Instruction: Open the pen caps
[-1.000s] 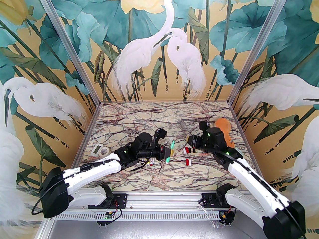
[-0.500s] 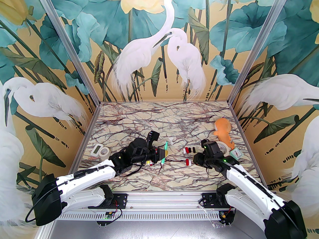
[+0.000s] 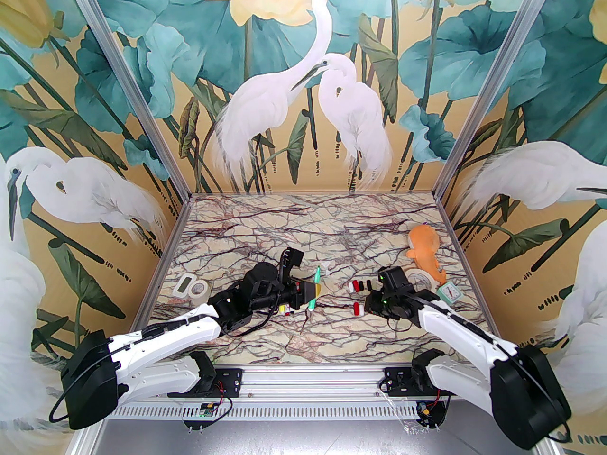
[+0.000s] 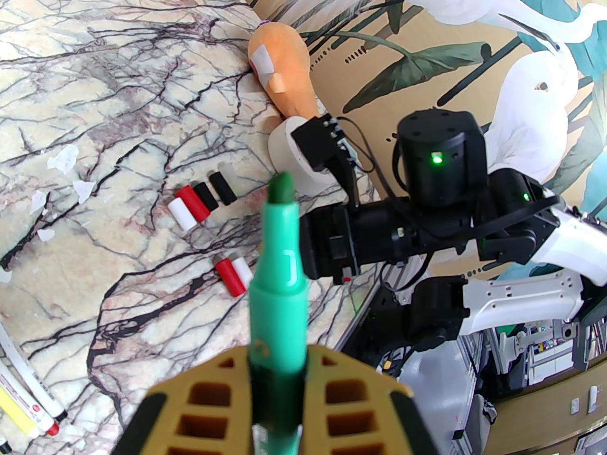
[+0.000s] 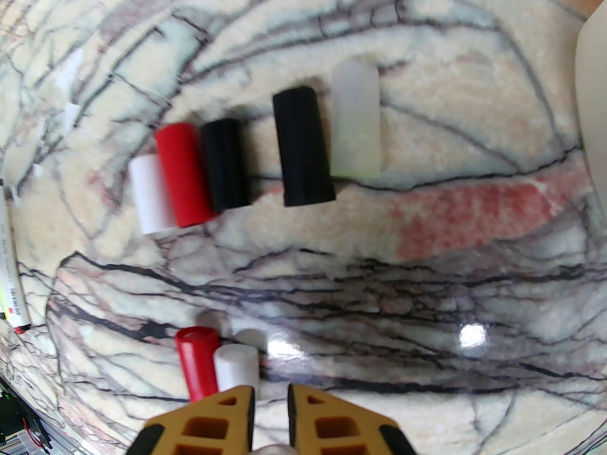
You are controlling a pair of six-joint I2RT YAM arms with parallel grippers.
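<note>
Closely, L hand (image 4: 277,377) on green pen (image 4: 277,287), tip (image 4: 280,190) bare

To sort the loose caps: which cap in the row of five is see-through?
The frosted cap at the right end in the right wrist view, beside a black cap; the others are opaque.

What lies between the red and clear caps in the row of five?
Two black caps: one touching the red cap, the other beside the clear cap, a gap between them. The right wrist view shows it.
</note>
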